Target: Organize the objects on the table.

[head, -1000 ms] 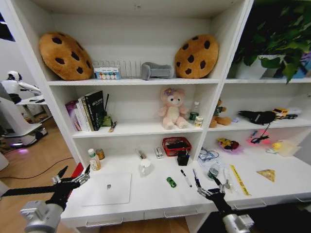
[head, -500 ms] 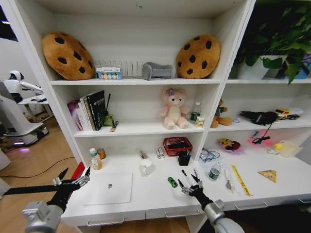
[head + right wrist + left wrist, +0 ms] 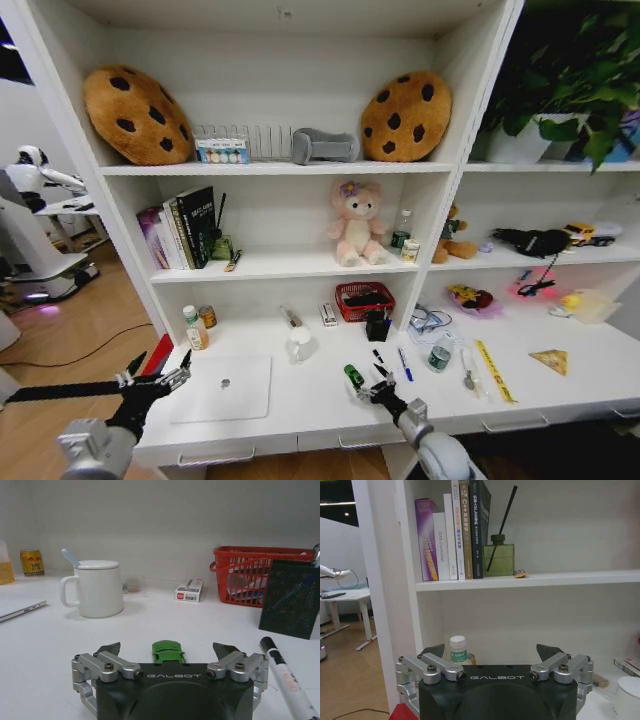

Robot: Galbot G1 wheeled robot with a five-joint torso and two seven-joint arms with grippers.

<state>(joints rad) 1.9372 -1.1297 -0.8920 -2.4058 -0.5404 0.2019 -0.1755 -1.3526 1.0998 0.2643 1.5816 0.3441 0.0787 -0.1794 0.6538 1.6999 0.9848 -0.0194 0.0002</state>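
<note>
In front of green toy car, right gripper (spread)

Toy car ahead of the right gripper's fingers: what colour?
Green; the toy car shows best in the right wrist view, ahead of the right gripper.

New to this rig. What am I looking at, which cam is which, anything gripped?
A two-armed wheeled robot is facing a white table under shelves. The wide picture comes from its head camera; the other two come from cameras on each wrist, looking out over that arm's own fingers.

The right gripper is low over the table, open, with a green toy car ahead of its fingers but not yet gripped. The left gripper hangs open beside the closed silver laptop, holding nothing.

Also on the table are a white mug, a black marker, a blue pen, a yellow ruler and a yellow wedge.
</note>
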